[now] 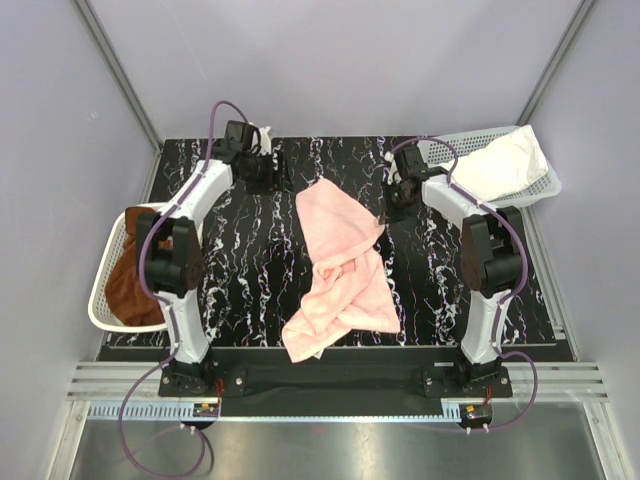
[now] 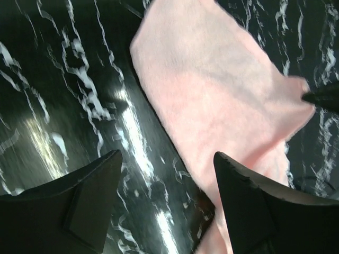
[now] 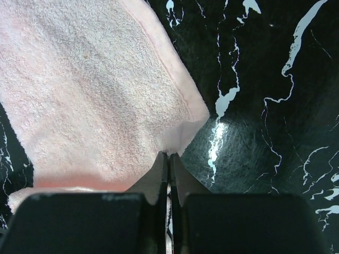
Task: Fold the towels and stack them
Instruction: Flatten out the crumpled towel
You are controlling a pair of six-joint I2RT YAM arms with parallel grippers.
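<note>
The pale pink towel (image 1: 335, 260) lies crumpled down the middle of the table, its far part spread flat. My right gripper (image 1: 386, 213) is shut on its far right corner; the right wrist view shows the jaws (image 3: 169, 156) pinched on the towel's edge (image 3: 90, 90). My left gripper (image 1: 277, 178) is open and empty beside the towel's far left corner, above the table; in the left wrist view (image 2: 167, 159) the towel (image 2: 222, 79) runs under the right finger (image 2: 249, 201). The white towel (image 1: 505, 160) and the rust-brown towel (image 1: 130, 285) lie in baskets.
A white mesh basket (image 1: 545, 190) stands at the far right corner and another (image 1: 105, 265) hangs at the table's left edge. The table (image 1: 250, 270) is black marble-patterned, with grey walls around it.
</note>
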